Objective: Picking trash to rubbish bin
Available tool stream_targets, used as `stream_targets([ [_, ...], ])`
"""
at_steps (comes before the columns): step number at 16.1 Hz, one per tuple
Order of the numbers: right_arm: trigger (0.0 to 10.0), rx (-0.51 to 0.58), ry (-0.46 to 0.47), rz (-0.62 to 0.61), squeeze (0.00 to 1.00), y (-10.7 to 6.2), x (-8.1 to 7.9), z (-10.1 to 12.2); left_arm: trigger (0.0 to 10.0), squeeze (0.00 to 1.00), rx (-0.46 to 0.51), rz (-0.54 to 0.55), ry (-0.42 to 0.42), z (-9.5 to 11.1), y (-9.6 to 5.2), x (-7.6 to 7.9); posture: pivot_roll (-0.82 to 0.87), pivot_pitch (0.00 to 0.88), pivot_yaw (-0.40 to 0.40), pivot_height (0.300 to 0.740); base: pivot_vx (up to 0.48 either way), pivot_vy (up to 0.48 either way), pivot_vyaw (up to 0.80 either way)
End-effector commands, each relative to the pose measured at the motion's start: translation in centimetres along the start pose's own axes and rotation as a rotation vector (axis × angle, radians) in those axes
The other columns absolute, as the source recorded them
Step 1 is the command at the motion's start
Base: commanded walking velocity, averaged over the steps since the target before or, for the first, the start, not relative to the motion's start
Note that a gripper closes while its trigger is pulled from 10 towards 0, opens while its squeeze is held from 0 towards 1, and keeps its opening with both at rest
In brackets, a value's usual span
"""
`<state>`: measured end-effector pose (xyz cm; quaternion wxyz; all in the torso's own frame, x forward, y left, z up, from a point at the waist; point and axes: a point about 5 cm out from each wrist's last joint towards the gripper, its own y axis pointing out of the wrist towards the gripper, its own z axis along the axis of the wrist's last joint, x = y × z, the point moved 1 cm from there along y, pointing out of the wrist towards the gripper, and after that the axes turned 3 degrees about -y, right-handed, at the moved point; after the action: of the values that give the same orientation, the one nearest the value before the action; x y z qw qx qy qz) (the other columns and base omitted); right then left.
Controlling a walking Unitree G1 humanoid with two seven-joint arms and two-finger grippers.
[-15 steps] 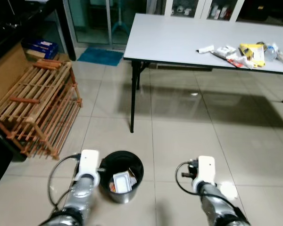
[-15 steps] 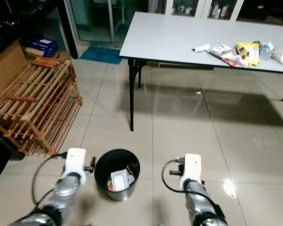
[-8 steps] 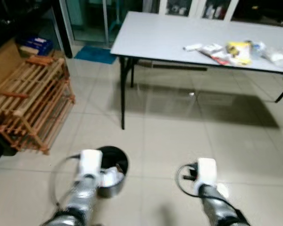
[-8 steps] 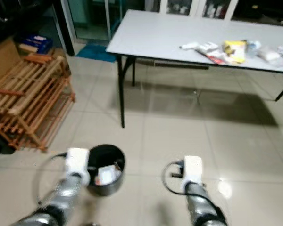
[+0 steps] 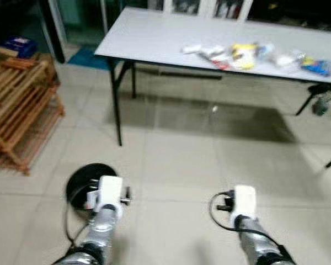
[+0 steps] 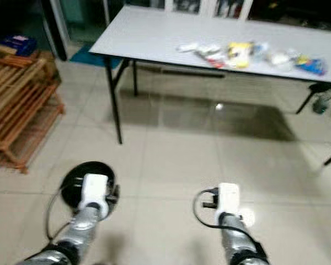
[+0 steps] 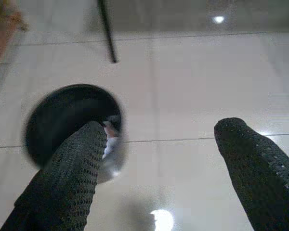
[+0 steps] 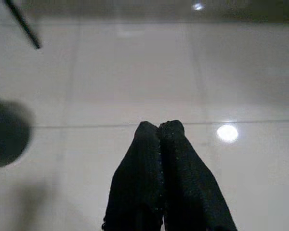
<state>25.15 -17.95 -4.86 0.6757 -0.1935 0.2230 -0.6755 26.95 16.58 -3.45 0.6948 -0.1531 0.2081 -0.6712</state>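
Bin (image 5: pixel 84 185) on floor beside my left arm; rack (image 5: pixel 16 116) farther left; desk (image 5: pixel 154 38) ahead, trash (image 5: pixel 243 55) strewn along its right part.

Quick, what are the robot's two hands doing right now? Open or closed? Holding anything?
Left gripper: open, fingers wide apart, holding nothing, above the floor beside the black bin.
Right gripper: closed, fingers pressed together, holding nothing.

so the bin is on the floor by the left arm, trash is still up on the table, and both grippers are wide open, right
Not quite: the right gripper is shut, fingertips pressed together in the right wrist view. The left gripper is open, the bin is on the floor by the left arm, and trash lies on the table.
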Motion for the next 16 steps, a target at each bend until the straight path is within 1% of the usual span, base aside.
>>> stream_targets([
  [1,10.0,-0.002,0.006,0.018,0.0,0.12,-0.62,0.06,10.0,0.0,-0.015,0.035,-0.004,0.04,0.1,-1.17,0.02,0.034,-0.073,0.74,0.0,0.0,0.0],
  [5,10.0,-0.006,0.008,0.019,0.0,0.12,-0.63,0.03,10.0,0.0,-0.01,0.038,-0.022,0.19,0.16,-1.05,0.02,0.034,-0.075,0.74,0.0,0.0,0.0],
  [10,10.0,-0.015,0.013,0.023,0.0,0.13,-0.65,-0.04,10.0,0.0,-0.015,0.043,-0.042,0.34,0.27,-1.26,0.02,0.035,-0.075,0.74,0.0,0.0,0.0],
  [16,10.0,-0.016,0.013,0.019,0.0,0.21,-0.61,0.1,10.0,0.0,-0.021,0.039,-0.04,0.28,0.26,-1.25,0.02,0.035,-0.072,0.74,0.269,0.0,0.0],
])
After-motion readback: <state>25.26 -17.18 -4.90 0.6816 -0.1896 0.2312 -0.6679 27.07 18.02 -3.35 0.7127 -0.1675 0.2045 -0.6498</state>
